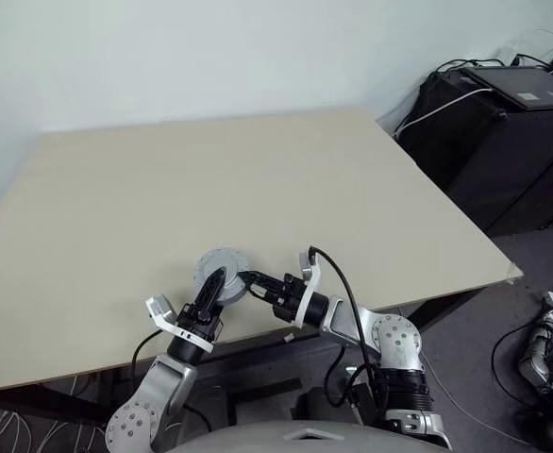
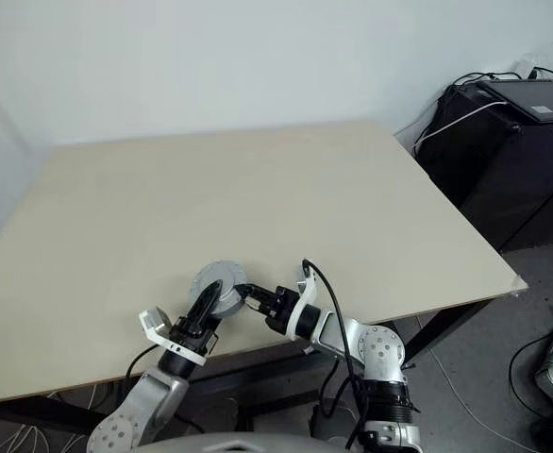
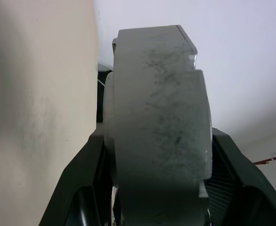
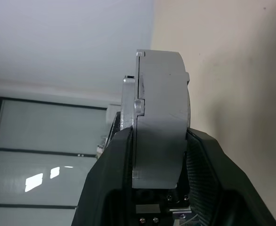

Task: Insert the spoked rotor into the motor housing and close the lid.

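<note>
The motor housing is a grey round body held flat near the table's front edge, just above the tabletop. The light-grey lid sits on top of it, and a seam between the two runs around the side. The spoked rotor is hidden. My left gripper reaches in from the front. One black finger lies over the lid and the other is underneath, both pressed against the housing. My right gripper comes in from the right and is shut across the assembly's thickness.
The beige table stretches away behind the assembly. A black cabinet with cables stands off the table's right side. Cables and another device lie on the floor at the right.
</note>
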